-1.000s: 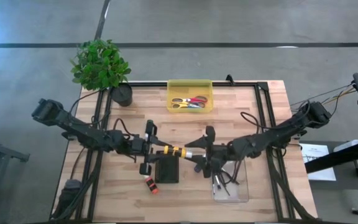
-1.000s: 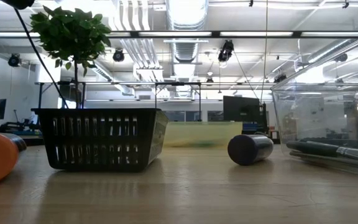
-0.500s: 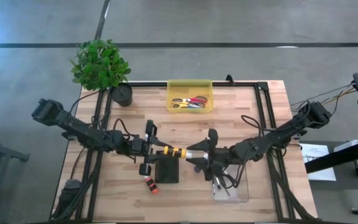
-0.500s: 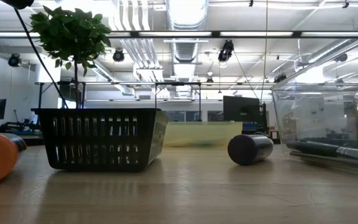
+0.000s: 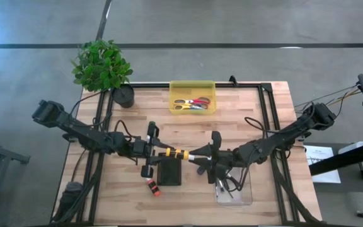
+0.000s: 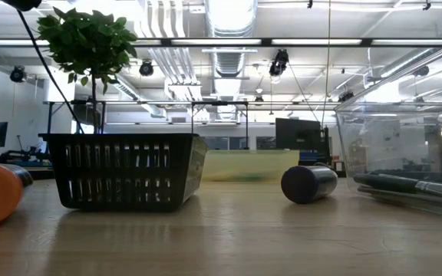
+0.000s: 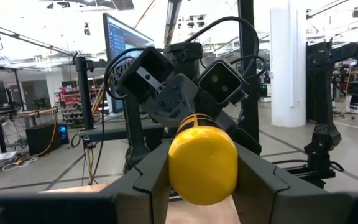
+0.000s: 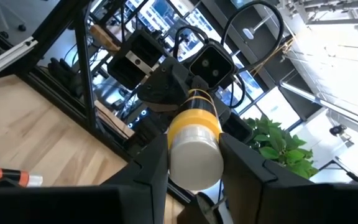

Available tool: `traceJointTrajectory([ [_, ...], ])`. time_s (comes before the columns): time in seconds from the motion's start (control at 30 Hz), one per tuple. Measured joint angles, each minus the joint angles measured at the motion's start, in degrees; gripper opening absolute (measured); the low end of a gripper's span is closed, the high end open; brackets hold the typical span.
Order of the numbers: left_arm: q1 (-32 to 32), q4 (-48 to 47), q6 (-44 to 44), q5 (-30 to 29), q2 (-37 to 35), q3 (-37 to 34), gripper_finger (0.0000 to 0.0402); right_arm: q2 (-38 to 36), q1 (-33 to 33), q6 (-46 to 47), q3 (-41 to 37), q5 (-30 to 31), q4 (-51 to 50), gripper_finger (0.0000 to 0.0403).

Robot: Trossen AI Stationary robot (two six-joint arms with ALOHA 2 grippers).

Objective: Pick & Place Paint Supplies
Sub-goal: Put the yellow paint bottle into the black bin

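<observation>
- Pincers meet over the middle of the counter: the left pincer (image 5: 162,153) and the right pincer (image 5: 201,157) face each other, each at one end of the yellow-orange paint tube (image 5: 182,154), which hangs level in the air between them.
- Left pincer fingers (image 7: 151,177) are clenched on the tube's yellow end, seen head-on in its wrist view (image 7: 202,163).
- Right pincer fingers (image 8: 151,163) press the sides of the white-capped end (image 8: 195,153); judged from this, both arms grip at once because the tube is passing from one to the other, and neither may let go until the other's hold is firm.
- Black basket (image 5: 168,172) sits just below the tube, toward the near edge, a likely home for tubes.
- Red tube (image 5: 151,186) lies on the counter beside that basket's left side, not yet placed.
- Clear bin (image 5: 234,186) near the right front holds thin dark brushes (image 5: 224,186), so brushes and tubes seem sorted apart.
- Yellow tray (image 5: 192,97) with scissors (image 5: 191,103) rests at the far edge, a potted plant (image 5: 101,65) at the far left corner.
</observation>
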Motion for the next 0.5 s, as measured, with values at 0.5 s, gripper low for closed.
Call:
traceJointTrajectory([
  [0.5,-0.1,-7.2,11.9,-6.2,-3.6,0.1,0.0280,0.0,0.6,0.4,0.0,4.4,-1.4,0.0107],
])
